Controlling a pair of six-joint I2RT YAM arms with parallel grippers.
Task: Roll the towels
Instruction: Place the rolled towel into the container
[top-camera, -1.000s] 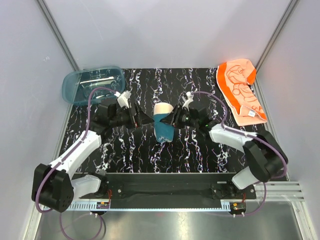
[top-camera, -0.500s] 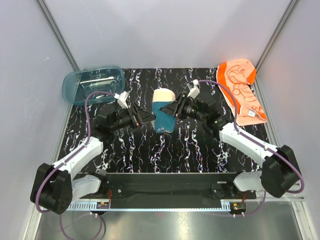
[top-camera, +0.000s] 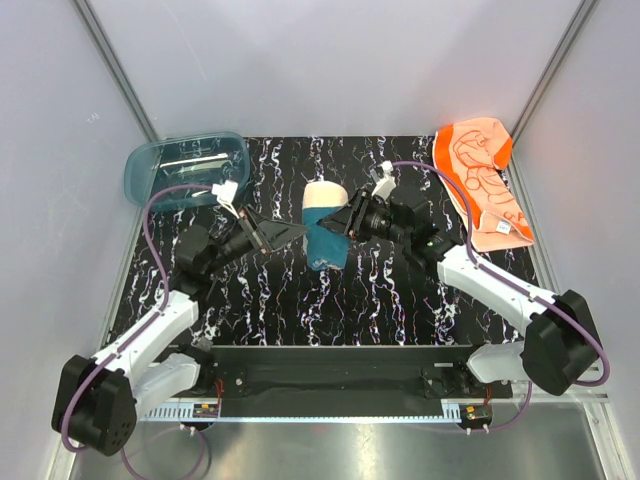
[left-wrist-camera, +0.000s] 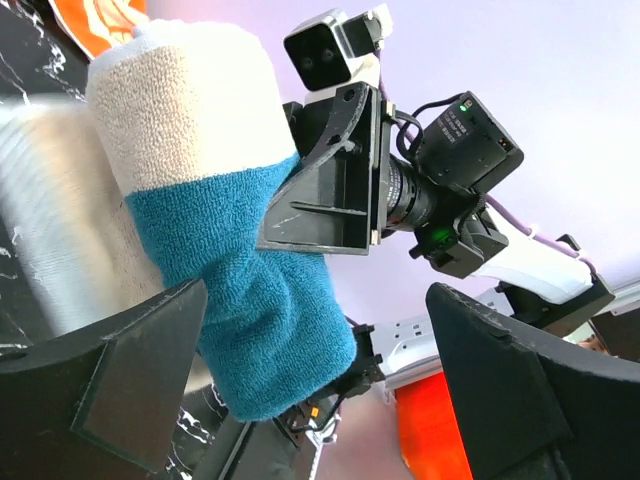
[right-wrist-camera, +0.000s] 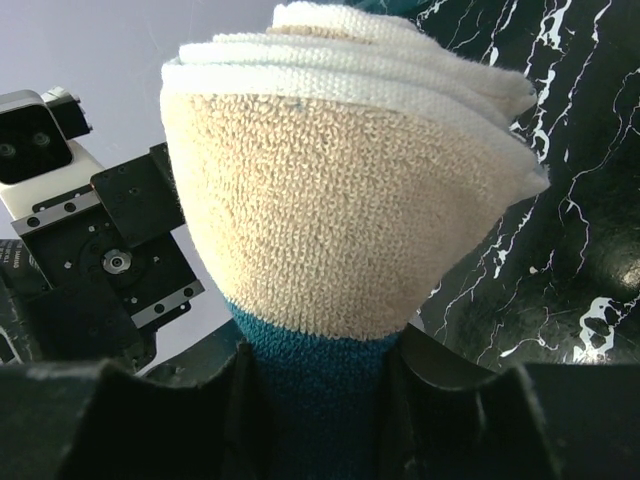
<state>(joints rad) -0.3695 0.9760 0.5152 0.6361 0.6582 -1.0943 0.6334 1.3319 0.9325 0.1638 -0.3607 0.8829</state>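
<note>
Your right jaws are clamped on the teal towel (top-camera: 325, 238), which is already rolled into a thick cylinder. They pinch it across the teal part of the roll. The cream end sticks out beyond the grip, and in the right wrist view it fills the space just past the jaws, showing its wound layers. The other end of the roll hangs out on the opposite side of the grip. You cannot tell from these views whether that end touches the desk (top-camera: 400, 290).

Your left jaws stand wide open and grip nothing. They point at the roll from the side opposite the right jaws, so the towel sits just ahead of their gap, between the two arms. In the left wrist view one left finger (left-wrist-camera: 130, 380) overlaps the teal end of the roll, but contact there cannot be confirmed.

The orange towel (top-camera: 478, 180) lies unrolled and loosely spread, well apart from both sets of jaws. It is behind the right jaws, out past the right arm's elbow side, by the wall. The translucent blue tub (top-camera: 185, 168) stands behind the left jaws, at the far corner of the desk on that side.
</note>
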